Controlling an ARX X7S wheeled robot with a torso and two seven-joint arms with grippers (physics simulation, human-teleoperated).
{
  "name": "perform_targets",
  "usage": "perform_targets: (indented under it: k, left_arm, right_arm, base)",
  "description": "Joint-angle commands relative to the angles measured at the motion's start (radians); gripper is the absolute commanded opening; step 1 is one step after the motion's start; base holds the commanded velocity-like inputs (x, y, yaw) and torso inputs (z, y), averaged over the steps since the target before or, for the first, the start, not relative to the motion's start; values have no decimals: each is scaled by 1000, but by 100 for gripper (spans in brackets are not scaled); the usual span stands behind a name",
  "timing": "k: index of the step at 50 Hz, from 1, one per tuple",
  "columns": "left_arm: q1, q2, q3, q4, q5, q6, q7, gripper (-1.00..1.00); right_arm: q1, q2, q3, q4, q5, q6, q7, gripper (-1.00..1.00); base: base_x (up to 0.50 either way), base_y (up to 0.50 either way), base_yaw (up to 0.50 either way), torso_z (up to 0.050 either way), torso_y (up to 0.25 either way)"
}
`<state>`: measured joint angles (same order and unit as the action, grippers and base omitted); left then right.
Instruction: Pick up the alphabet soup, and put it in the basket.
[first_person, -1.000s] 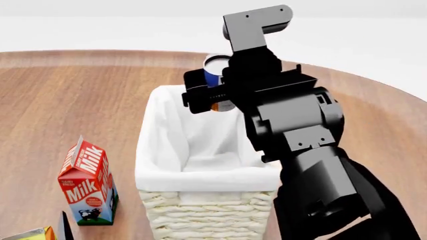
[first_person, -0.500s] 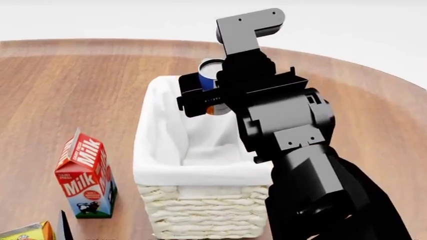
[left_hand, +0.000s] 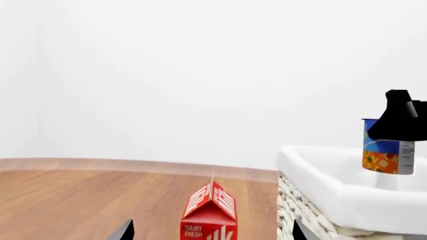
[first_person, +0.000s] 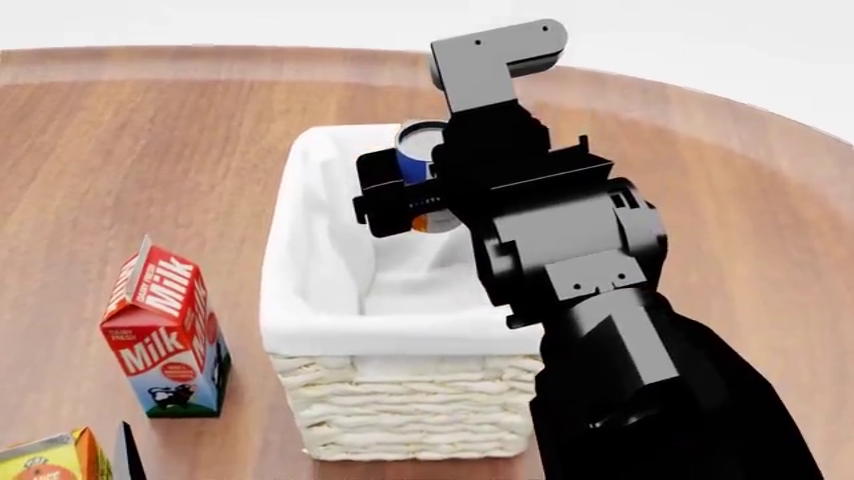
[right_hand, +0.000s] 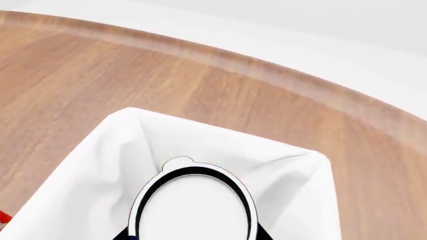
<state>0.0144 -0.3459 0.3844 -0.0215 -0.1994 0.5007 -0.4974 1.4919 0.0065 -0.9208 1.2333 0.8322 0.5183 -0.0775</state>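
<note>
The alphabet soup (first_person: 415, 158), a blue-labelled can with an orange band and pale top, hangs upright over the far end of the basket (first_person: 287, 300). My right gripper (first_person: 424, 195) is shut on the can's sides. From the right wrist view I look down on the can's pale top (right_hand: 193, 205) with the white lining (right_hand: 100, 165) below it. In the left wrist view the can (left_hand: 387, 150) hangs just above the basket's rim (left_hand: 333, 190). My left gripper (left_hand: 211, 236) is open and low, facing the milk carton, holding nothing.
A red milk carton (first_person: 160, 335) stands on the wooden table left of the basket. A yellow-orange carton (first_person: 47, 465) shows at the bottom left corner. The table's rounded far edge (first_person: 694, 85) runs behind the basket.
The head view has tilted, so the basket and table sit a little differently in the picture. The right gripper still holds the can over the basket's far end, shifted slightly left.
</note>
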Motion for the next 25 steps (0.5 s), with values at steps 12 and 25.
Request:
perform_targets:
  k: [12, 25]
  left_arm:
    - [0, -2, 4, -2, -4, 3, -1, 100]
    - [-1, -2, 4, -6, -1, 10, -5, 100]
  right_arm:
    - [13, -5, -92, 13, 69, -37, -3, -100]
    - [18, -5, -161, 21, 136, -52, 2, -100]
  base:
    - [-1, 0, 0, 0, -57]
    - [0, 0, 0, 0, -57]
